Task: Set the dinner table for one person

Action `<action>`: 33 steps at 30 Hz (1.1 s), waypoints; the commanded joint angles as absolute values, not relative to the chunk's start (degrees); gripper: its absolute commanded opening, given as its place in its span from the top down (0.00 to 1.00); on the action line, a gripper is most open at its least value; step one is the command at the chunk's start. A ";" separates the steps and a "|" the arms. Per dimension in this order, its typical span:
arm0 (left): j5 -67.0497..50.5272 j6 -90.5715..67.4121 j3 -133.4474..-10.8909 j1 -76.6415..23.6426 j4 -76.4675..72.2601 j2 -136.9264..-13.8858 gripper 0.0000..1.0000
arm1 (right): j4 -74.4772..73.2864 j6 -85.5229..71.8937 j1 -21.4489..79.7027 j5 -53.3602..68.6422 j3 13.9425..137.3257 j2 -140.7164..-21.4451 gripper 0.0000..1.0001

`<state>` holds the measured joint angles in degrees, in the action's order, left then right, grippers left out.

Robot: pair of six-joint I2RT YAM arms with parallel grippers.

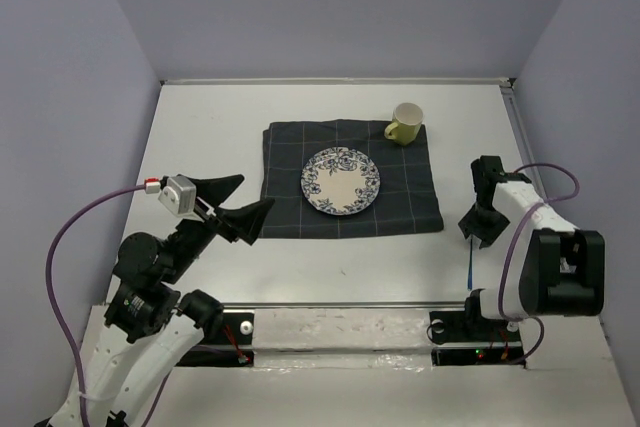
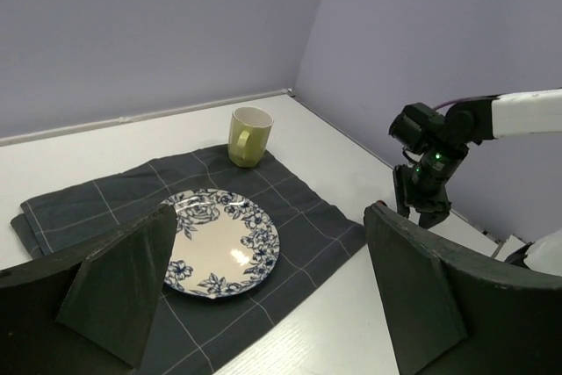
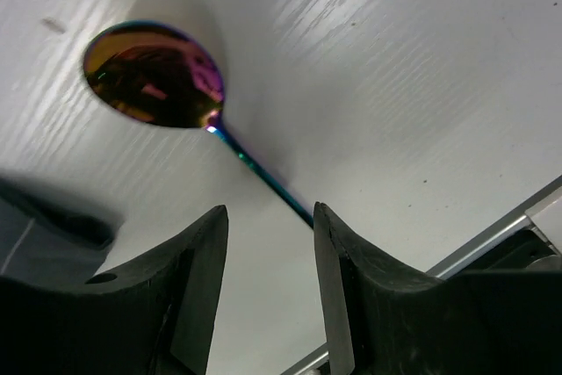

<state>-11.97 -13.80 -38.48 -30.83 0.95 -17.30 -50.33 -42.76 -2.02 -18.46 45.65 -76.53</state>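
The white dinner table (image 1: pixel 210 137) carries a dark grey checked cloth (image 1: pixel 290 212). On the cloth lie a blue-flowered plate (image 1: pixel 341 181) and, at its far right corner, a yellow-green mug (image 1: pixel 405 123). Both show in the left wrist view: plate (image 2: pixel 219 243), mug (image 2: pixel 248 136). An iridescent spoon (image 3: pixel 154 72) lies on the bare table right of the cloth, and its blue handle (image 1: pixel 470 267) points to the near edge. My right gripper (image 1: pixel 478 230) hangs low over the handle, closing (image 3: pixel 270 212), and the handle runs under its right finger. My left gripper (image 1: pixel 255 193) is open and empty by the cloth's near left corner (image 2: pixel 270 226).
Purple-grey walls close in the table at the back and both sides. A metal rail (image 1: pixel 340 305) runs along the near edge between the arm bases. The right arm (image 2: pixel 439 151) shows in the left wrist view beyond the cloth's right edge.
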 commanded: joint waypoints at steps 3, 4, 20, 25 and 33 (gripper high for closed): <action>-11.69 -12.66 -40.96 -31.20 -0.62 -16.70 0.01 | -49.84 -35.60 -5.19 -16.97 49.39 -83.41 0.51; -11.69 -12.66 -40.96 -31.20 -0.62 -16.70 0.01 | -49.40 -34.99 -5.19 -16.61 49.57 -83.50 0.50; -11.87 -12.83 -40.69 -30.76 -0.53 -18.81 0.01 | -35.69 -32.96 -5.19 -10.02 45.09 -87.80 0.91; -11.77 -12.83 -40.43 -30.06 -0.53 -19.60 0.01 | -32.79 -31.38 -5.19 -12.65 45.70 -87.72 1.00; -12.30 -13.18 -40.25 -29.36 -0.79 -21.18 0.01 | -34.62 -28.30 -5.19 -15.64 49.47 -77.18 1.00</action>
